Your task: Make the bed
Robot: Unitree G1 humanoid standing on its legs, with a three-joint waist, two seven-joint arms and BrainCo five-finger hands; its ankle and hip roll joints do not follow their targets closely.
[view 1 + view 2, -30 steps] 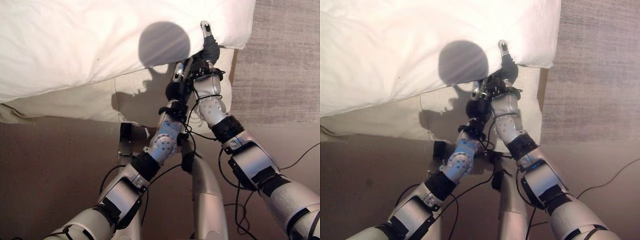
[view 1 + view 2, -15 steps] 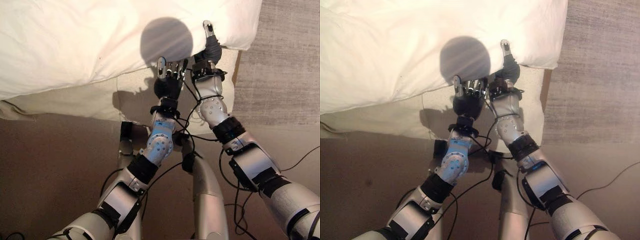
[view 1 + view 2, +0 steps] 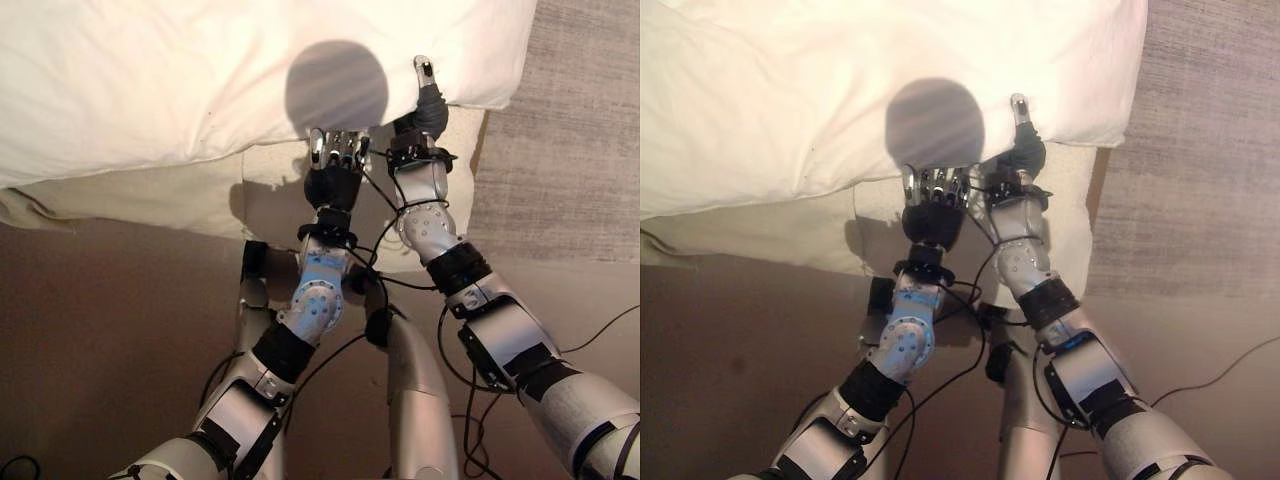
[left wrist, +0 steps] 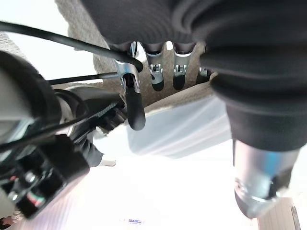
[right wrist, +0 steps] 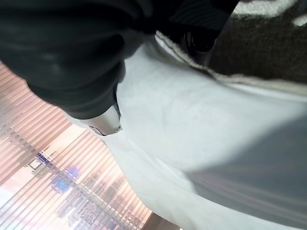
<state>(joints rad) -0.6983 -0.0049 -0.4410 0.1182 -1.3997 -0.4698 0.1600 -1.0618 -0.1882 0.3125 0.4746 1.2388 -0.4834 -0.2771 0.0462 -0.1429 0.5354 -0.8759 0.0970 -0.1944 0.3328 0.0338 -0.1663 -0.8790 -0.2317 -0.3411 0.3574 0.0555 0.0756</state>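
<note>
Right hand (image 3: 428, 105) pinches the white duvet (image 3: 180, 80) edge near its corner — thumb on top. Left hand (image 3: 333, 170), fingers straight and apart, hovers just beside. One-handed, that thin grip could slip — the duvet would drop.

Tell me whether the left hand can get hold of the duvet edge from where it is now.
Probably yes. The left hand sits open just below the white duvet edge, fingers pointing at it, nothing between. The right hand already grips that edge beside it.
</note>
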